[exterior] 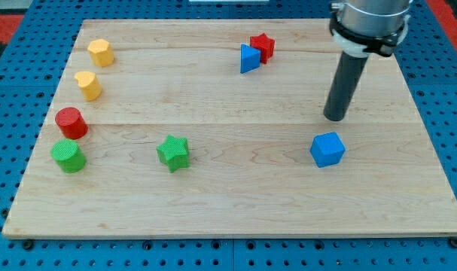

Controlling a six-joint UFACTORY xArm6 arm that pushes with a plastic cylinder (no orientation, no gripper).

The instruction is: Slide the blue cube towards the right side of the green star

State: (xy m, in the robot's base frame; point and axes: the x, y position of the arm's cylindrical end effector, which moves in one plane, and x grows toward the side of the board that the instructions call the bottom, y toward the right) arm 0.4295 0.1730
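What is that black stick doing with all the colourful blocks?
A robot arm is sliding blocks around a wooden board with a dark rod. Its tip sits just above the blue cube in the view, apart from it. The green star lies far off toward the view's left, so the cube has not reached the star's right side yet. The other blocks sit untouched.

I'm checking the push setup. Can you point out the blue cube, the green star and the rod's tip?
blue cube (327,149), camera view, on its top face.
green star (173,153), camera view, at its centre.
my tip (335,117), camera view, at the rod's very end, just above the cube.
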